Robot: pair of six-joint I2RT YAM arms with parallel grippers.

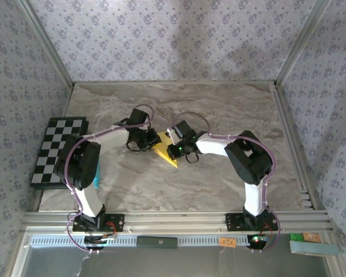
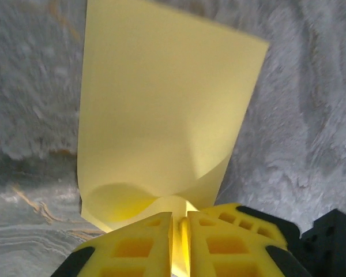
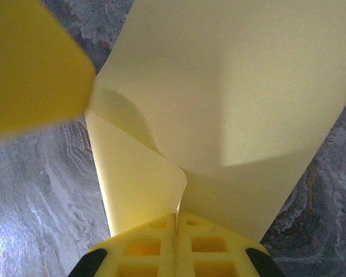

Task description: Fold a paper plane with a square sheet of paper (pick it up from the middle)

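The square sheet of paper (image 1: pixel 165 153) is yellow and lies between my two grippers on the middle of the marble table (image 1: pixel 219 109). In the left wrist view the sheet (image 2: pixel 161 104) curves up and away from my left gripper (image 2: pixel 180 216). Its yellow fingers (image 2: pixel 138 242) stand almost together with a pinch of paper in the thin slit. In the right wrist view my right gripper (image 3: pixel 177 214) is shut tight on another edge of the sheet (image 3: pixel 248 104), which bends into two flaps there. From above, the left gripper (image 1: pixel 145 140) and right gripper (image 1: pixel 179 149) face each other across the paper.
A black-and-white checkered board (image 1: pixel 57 151) lies at the table's left edge, beside the left arm. A small blue-tipped pen (image 1: pixel 96 182) lies by that arm's elbow. A blurred yellow shape (image 3: pixel 29 63) fills the right wrist view's top left corner. Patterned walls close the table in.
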